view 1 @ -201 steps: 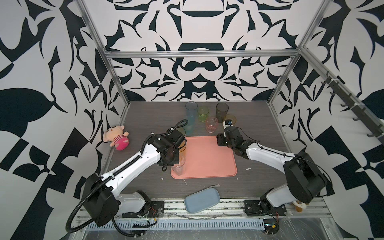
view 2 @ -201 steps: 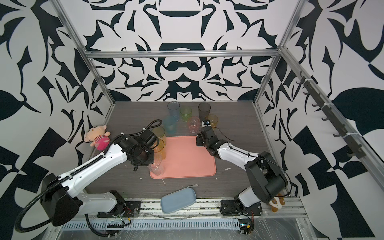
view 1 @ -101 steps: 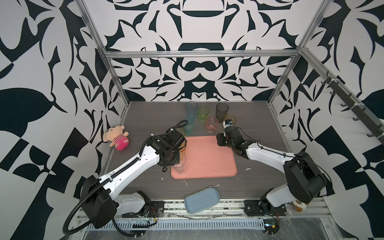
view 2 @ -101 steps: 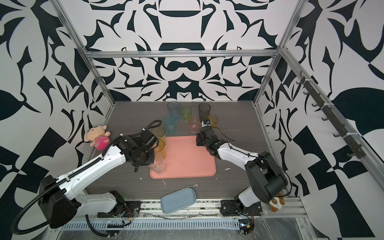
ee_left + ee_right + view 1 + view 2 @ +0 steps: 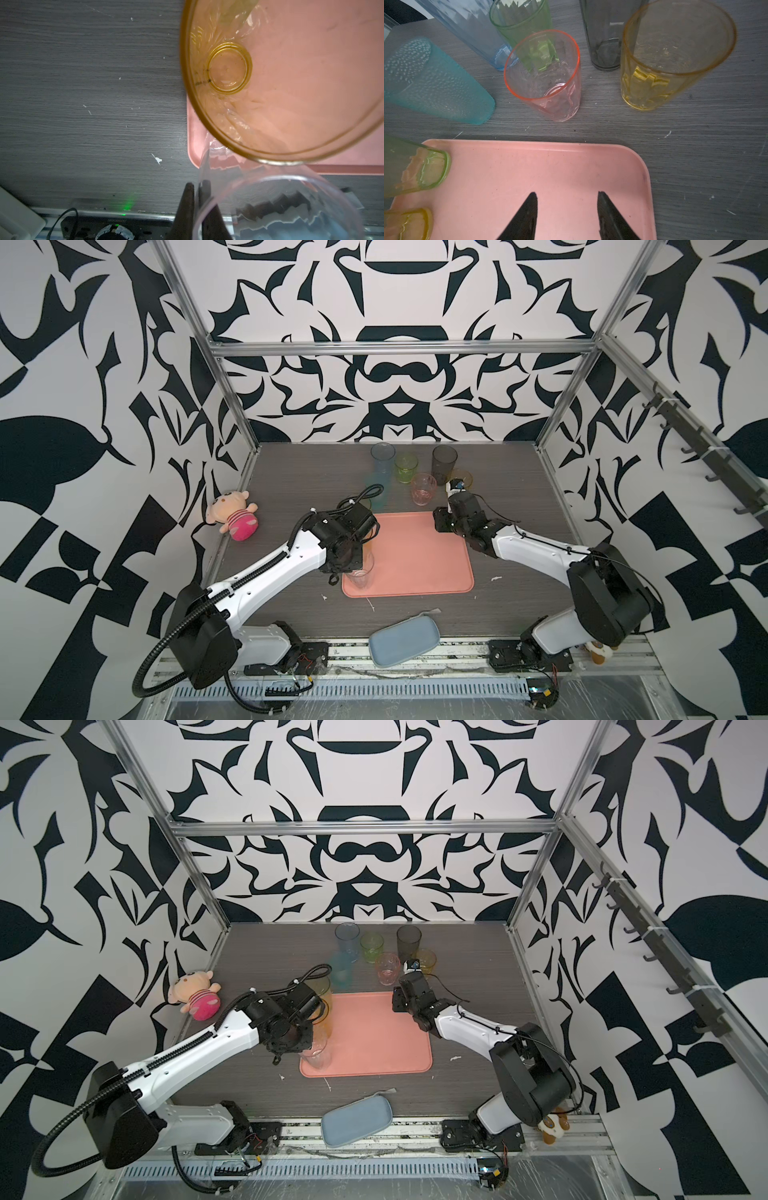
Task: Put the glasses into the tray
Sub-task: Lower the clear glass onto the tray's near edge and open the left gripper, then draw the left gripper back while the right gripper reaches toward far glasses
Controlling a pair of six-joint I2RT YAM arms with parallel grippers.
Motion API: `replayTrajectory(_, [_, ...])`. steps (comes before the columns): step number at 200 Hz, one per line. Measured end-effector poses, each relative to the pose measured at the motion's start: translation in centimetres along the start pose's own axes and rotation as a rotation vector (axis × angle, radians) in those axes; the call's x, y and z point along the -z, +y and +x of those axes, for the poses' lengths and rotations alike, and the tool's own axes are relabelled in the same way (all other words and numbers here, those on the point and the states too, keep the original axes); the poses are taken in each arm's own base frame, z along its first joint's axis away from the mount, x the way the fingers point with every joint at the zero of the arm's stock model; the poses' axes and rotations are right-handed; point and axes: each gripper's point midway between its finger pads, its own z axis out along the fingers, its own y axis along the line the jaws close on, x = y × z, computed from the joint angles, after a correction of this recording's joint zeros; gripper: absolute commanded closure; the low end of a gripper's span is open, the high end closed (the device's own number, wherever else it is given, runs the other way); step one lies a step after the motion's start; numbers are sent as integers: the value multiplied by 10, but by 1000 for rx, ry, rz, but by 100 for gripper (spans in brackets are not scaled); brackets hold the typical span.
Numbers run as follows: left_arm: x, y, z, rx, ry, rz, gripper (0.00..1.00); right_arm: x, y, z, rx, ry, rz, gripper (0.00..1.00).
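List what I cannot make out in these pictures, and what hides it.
The left gripper: in both top views its own wrist hides the jaws; the left wrist view shows them shut on the clear glass.
Clear glass base: in the left wrist view the amber glass covers it; whether it touches the tray is unclear.
Rims of the blue glass and the smoke-grey glass: cut off by the right wrist picture's edge.

Tray (image 5: 419, 556) middle bare, glasses (image 5: 360, 577) along left edge

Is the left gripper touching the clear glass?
Touching. The left wrist view shows the left gripper pinching the rim of the clear glass between its fingers.
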Motion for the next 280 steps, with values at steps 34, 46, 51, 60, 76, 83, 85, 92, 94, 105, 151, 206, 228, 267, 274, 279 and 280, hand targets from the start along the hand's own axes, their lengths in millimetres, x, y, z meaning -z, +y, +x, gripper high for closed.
replayTrajectory(34, [-2,0,1,-2,5,-13,73,0,0,0,0,2,1,50])
replayTrajectory(46, [-2,0,1,-4,6,-16,70,0,0,0,0,2,1,50])
replayTrajectory(51, [-1,0,1,-7,6,-17,68,0,0,0,0,2,1,50])
replayTrajectory(60, [0,0,0,-4,3,-17,65,0,0,1,0,2,2,50])
replayTrajectory(76, [5,-1,-4,-3,-9,-12,59,0,0,1,0,3,2,50])
replayTrajectory(83, [8,-2,-6,-4,-18,-8,57,0,0,1,0,3,1,50])
replayTrajectory(85, [9,-2,-6,-7,-19,-7,56,0,0,1,1,3,2,50])
replayTrajectory(92, [13,-3,-9,-5,-30,-1,54,0,0,1,1,3,2,50])
replayTrajectory(94, [14,-4,-10,-1,-33,1,53,0,0,1,1,3,2,50])
replayTrajectory(105, [19,-5,-14,-7,-48,10,51,0,-1,1,1,4,3,50])
replayTrajectory(151, [43,-9,-32,-24,-118,30,40,0,-1,1,1,3,6,50])
replayTrajectory(206, [64,-13,-58,-26,-232,39,30,0,-1,1,4,2,7,50])
replayTrajectory(228, [66,-10,-69,-5,-269,33,27,1,-1,1,5,6,9,50])
replayTrajectory(267, [74,-1,-86,21,-356,39,16,7,2,-9,7,8,12,50])
replayTrajectory(274, [77,2,-88,30,-374,48,16,9,3,-12,7,5,11,50])
replayTrajectory(279, [79,5,-89,37,-386,53,16,11,4,-14,7,3,10,50])
replayTrajectory(280, [79,6,-90,38,-389,55,16,11,4,-14,7,4,10,50])
